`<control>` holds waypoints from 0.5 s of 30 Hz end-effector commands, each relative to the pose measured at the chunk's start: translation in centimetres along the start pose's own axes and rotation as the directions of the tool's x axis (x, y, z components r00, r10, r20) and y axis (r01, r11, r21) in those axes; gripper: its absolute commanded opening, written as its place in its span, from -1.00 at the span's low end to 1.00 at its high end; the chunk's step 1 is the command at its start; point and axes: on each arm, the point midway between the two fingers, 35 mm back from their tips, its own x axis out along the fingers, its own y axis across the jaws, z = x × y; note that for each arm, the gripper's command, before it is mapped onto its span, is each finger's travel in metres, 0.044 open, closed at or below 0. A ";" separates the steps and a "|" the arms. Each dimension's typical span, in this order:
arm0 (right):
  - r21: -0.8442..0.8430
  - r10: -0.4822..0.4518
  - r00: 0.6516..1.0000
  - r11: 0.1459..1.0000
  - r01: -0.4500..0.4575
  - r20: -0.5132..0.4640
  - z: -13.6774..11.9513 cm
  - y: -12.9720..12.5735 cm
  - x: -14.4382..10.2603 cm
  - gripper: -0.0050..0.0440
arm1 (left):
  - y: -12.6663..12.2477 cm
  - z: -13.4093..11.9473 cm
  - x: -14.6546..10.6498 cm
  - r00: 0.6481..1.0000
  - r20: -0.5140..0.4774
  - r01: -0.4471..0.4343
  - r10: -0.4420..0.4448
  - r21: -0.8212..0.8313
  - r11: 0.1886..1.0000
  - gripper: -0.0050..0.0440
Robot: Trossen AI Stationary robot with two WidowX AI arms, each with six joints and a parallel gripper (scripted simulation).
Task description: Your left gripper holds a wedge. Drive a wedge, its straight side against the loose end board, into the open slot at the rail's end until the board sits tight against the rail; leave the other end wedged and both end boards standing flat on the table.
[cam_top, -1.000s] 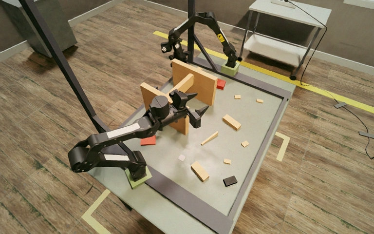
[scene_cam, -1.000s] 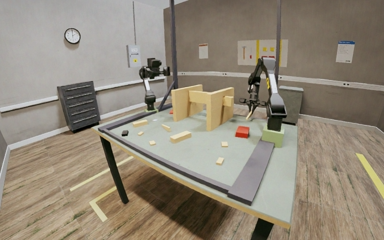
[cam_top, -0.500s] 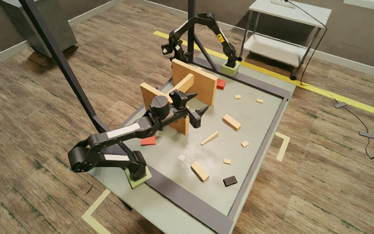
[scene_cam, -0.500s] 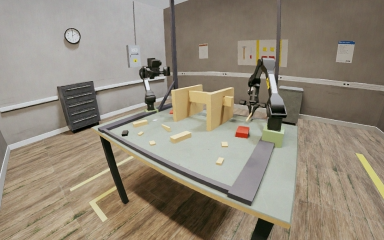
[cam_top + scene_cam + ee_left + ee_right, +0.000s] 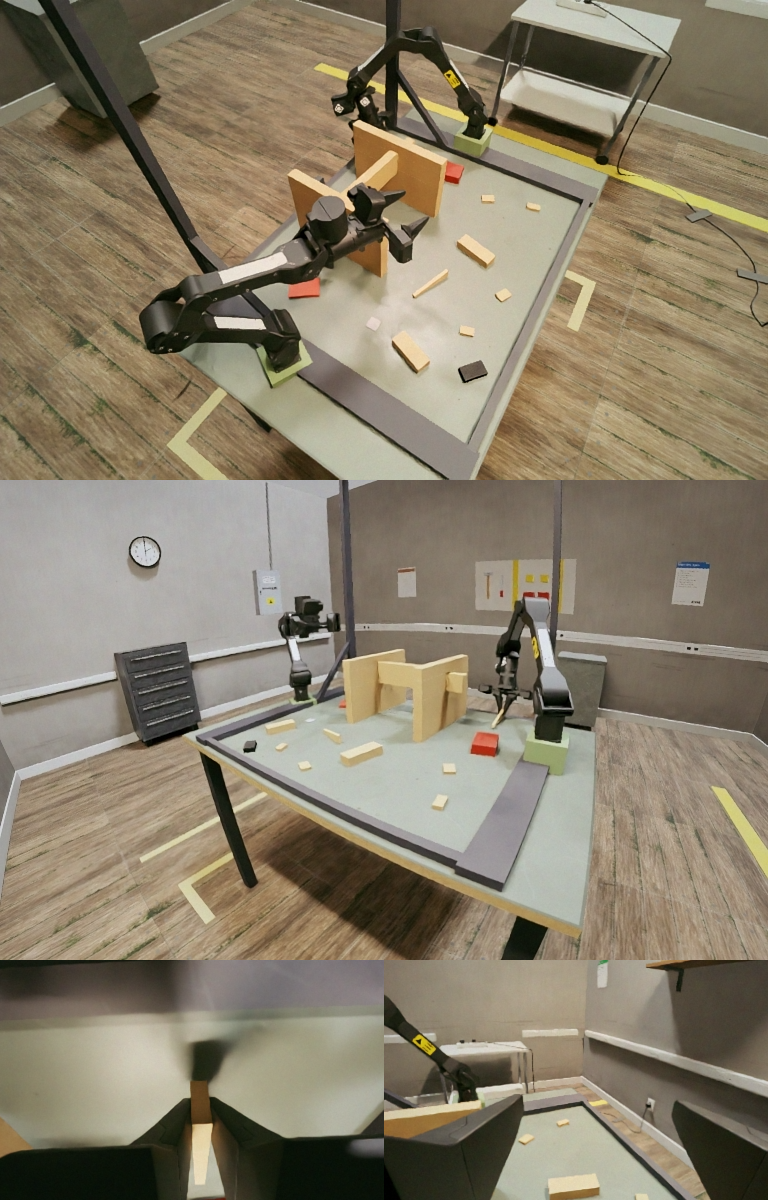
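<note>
My left gripper (image 5: 501, 706) (image 5: 199, 1105) is shut on a thin wooden wedge (image 5: 498, 718) (image 5: 202, 1150), low over the table on the outer side of the far end board (image 5: 419, 183) (image 5: 441, 697). That gripper is mostly hidden in the top view. The other end board (image 5: 308, 195) (image 5: 361, 692) also stands upright, with the rail (image 5: 370, 175) (image 5: 395, 674) between the boards. The rail's end (image 5: 456, 682) sticks out through the far board; its slot cannot be made out. A second wedge (image 5: 430, 284) (image 5: 333, 736) lies on the table. My right gripper (image 5: 414, 207) (image 5: 598, 1105) is open and empty, raised beside the near board.
Red blocks (image 5: 453, 172) (image 5: 485, 744) (image 5: 304, 288) lie outside the boards. Two larger wooden blocks (image 5: 475, 250) (image 5: 361, 753) (image 5: 574, 1187) (image 5: 410, 351), several small wooden pieces and a black block (image 5: 472, 371) (image 5: 249, 746) lie on the table. A dark raised frame borders it.
</note>
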 end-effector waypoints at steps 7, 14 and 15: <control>0.000 0.000 1.000 1.000 0.000 0.015 0.6 0.0 -0.1 0.84 | 0.1 0.1 0.6 1.000 -0.003 -0.003 0.003 -0.005 1.000 -1.00; 0.000 0.000 1.000 1.000 0.000 0.015 0.6 0.0 -0.1 0.84 | 0.1 0.2 0.9 1.000 0.000 -0.004 0.004 -0.006 1.000 -1.00; 0.000 0.000 1.000 1.000 0.000 0.015 0.6 0.0 -0.1 0.84 | 0.2 0.3 0.7 1.000 0.004 -0.005 0.005 -0.006 1.000 -1.00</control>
